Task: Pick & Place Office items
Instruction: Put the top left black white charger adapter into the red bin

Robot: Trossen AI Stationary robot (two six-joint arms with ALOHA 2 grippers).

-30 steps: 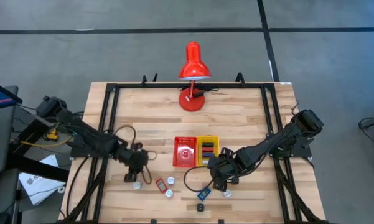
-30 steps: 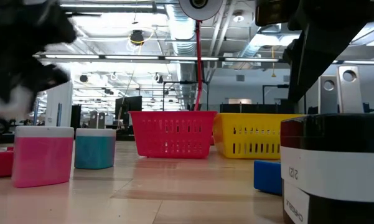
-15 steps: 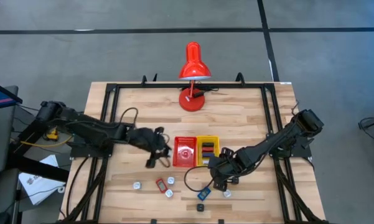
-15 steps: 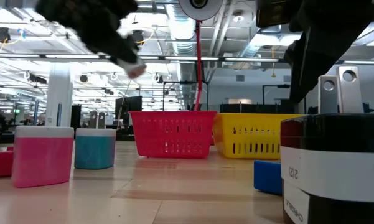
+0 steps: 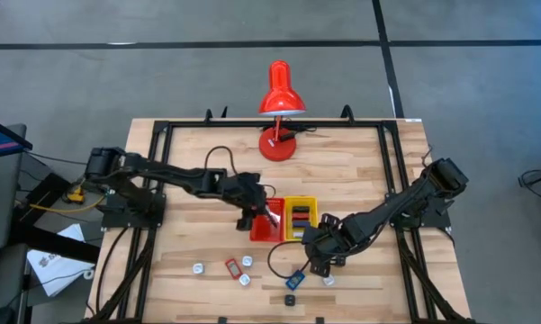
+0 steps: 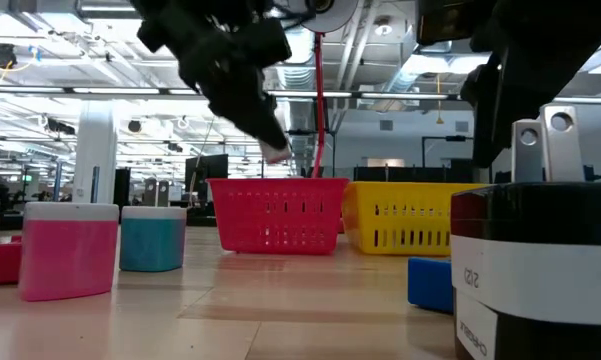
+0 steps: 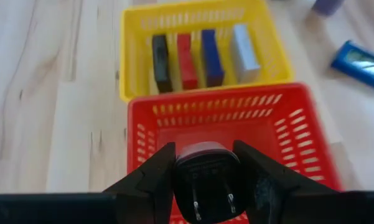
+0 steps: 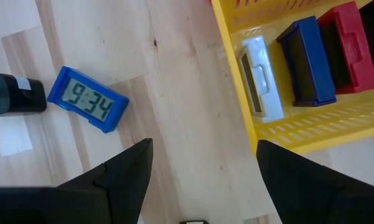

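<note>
Left claw (image 5: 257,209) grips black plug adapter over red tray; right claw (image 5: 317,261) spread, holding nothing, low over bench.
High view: left claw above red tray (image 5: 265,232), yellow tray (image 5: 300,200) touching it; small items loose on bench (image 5: 198,162) in front. Low view: left claw above red tray. Left wrist view: fingers (image 7: 150,180) clamp black plug adapter (image 7: 205,177) over red tray; four flat blocks (image 7: 201,55) in yellow tray. Right wrist view: blue clock (image 8: 87,99) on bench beside yellow tray, fingers (image 8: 127,171) apart.
</note>
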